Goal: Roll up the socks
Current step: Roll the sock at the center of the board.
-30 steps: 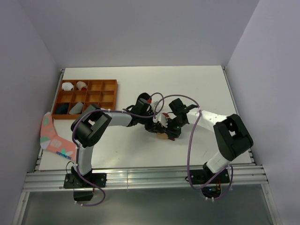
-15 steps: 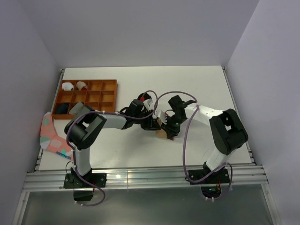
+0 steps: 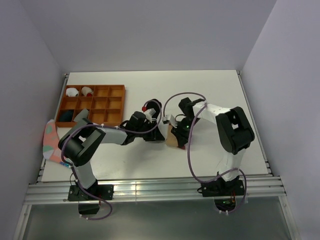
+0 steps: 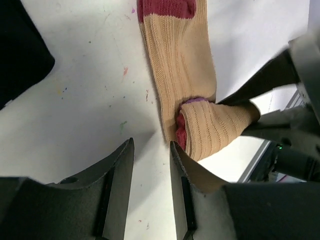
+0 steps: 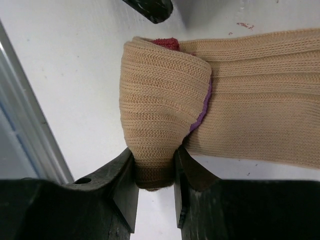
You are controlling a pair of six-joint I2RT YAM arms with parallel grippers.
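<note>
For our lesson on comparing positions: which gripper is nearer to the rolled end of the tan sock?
Right. The right gripper pinches the tan sock at its rolled end; the left gripper sits open just beside that roll, holding nothing.
</note>
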